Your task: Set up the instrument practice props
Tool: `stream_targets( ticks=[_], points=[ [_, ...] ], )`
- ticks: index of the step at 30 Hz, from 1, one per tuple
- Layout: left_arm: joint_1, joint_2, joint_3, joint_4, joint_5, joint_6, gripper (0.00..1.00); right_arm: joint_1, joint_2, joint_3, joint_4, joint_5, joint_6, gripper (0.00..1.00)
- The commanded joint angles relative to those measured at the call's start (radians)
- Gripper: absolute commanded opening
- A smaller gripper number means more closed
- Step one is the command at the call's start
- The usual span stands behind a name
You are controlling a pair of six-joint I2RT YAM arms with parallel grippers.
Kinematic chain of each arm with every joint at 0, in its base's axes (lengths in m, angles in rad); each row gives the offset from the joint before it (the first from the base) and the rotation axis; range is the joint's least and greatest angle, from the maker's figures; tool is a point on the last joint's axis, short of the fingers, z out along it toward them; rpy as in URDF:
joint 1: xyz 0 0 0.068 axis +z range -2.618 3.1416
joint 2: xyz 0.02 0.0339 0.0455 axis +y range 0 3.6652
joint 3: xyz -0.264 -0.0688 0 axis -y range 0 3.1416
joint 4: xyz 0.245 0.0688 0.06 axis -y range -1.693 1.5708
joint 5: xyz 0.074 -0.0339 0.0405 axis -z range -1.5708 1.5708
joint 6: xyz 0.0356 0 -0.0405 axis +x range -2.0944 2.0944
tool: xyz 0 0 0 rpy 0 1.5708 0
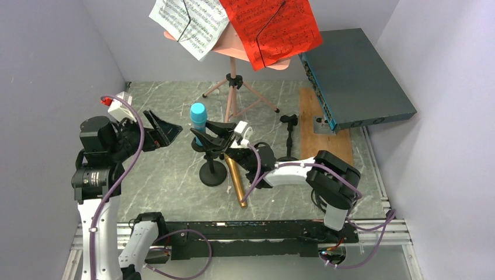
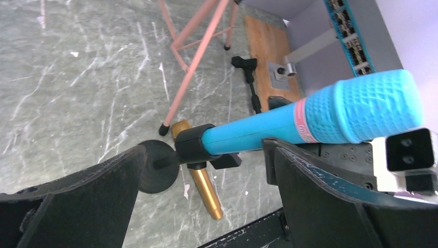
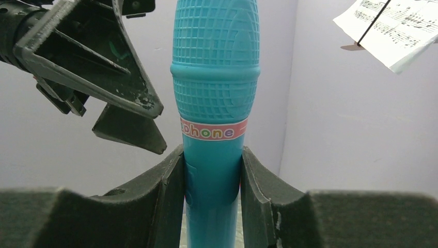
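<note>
Nearest the arm bases, a gold metallic microphone (image 1: pixel 235 178) lies flat on the grey marbled tabletop (image 1: pixel 157 186). It is just right of the landmark, the blue plastic microphone (image 1: pixel 198 118), and its narrow end points at the near table edge.

The blue microphone stands nearly upright. Its tail sits in the clip of a black round-based pole (image 1: pixel 213 173), whose disc rests on the tabletop just beside the gold microphone.

The right gripper (image 1: pixel 211 135) reaches in from the right. Its two dark fingers (image 3: pixel 168 191) are pressed against opposite sides of the blue handle, below the pink label band.

The left gripper (image 1: pixel 165 132) hangs left of the blue microphone's head, near it but apart. Its jaws are spread as wide as they go and hold nothing. Below it we see bare marbled surface out to the left wall.

Right of the blue microphone and further back, a second black round-based pole (image 1: pixel 289 137) stands alone at the edge of a plain wooden board (image 1: pixel 312 108).

Behind the blue microphone rise the pink tripod legs (image 1: pixel 233 93), their feet spread wide, one of them close to the pole. They carry the pink music desk (image 1: pixel 242 49), which holds a white sheet-music page (image 1: pixel 192 20) and a red sheet-music page (image 1: pixel 271 26) beside it.

Farthest right, a large flat dark-teal box (image 1: pixel 356 76) overhangs the board.
</note>
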Motion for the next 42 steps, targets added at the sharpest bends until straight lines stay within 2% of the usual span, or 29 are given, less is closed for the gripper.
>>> stream_targets(
  ticks=[1,3,5,8,11,13,14,17,21,27,31,33,36,42],
  points=[
    [-0.004,-0.01,-0.013,0.141,0.15,-0.007,1.0,0.002,0.031,-0.033,0.173,0.043,-0.047,0.07],
    [-0.003,-0.014,-0.016,0.182,0.206,0.015,0.99,0.002,0.024,-0.042,0.174,0.053,-0.064,0.08],
    [-0.004,-0.023,-0.029,0.248,0.284,0.049,1.0,0.002,0.007,-0.066,0.174,0.056,-0.068,0.17],
    [-0.003,-0.032,-0.045,0.326,0.375,0.103,0.99,0.006,-0.039,-0.133,0.174,0.056,-0.043,0.43],
    [-0.003,-0.019,-0.048,0.37,0.437,0.155,0.99,0.015,-0.125,-0.217,0.109,0.057,-0.014,0.81],
    [-0.006,-0.002,-0.065,0.425,0.49,0.156,0.99,0.019,-0.211,-0.251,-0.063,0.052,-0.014,0.96],
    [-0.01,0.009,-0.071,0.446,0.499,0.152,0.99,0.019,-0.261,-0.264,-0.148,0.055,-0.014,0.99],
    [-0.03,0.044,-0.085,0.474,0.531,0.153,0.99,0.019,-0.4,-0.285,-0.439,0.096,-0.01,1.0],
    [-0.076,0.065,-0.085,0.427,0.482,0.217,0.99,0.016,-0.564,-0.249,-0.903,0.125,0.009,1.0],
    [-0.25,0.142,-0.036,0.392,0.362,0.301,0.99,-0.065,-0.691,-0.277,-1.201,-0.098,0.056,1.0],
    [-0.489,0.248,0.049,0.307,0.175,0.444,0.99,-0.132,-0.712,-0.309,-1.222,-0.275,0.062,1.0],
    [-0.574,0.301,0.08,0.281,0.086,0.523,0.99,-0.178,-0.704,-0.345,-1.156,-0.344,0.082,1.0],
    [-0.595,0.335,0.101,0.296,0.052,0.551,0.99,-0.234,-0.659,-0.363,-1.045,-0.438,0.112,1.0],
    [-0.6,0.392,0.152,0.272,0.129,0.596,0.99,-0.244,-0.526,-0.323,-0.898,-0.447,0.104,1.0]
  ],
)
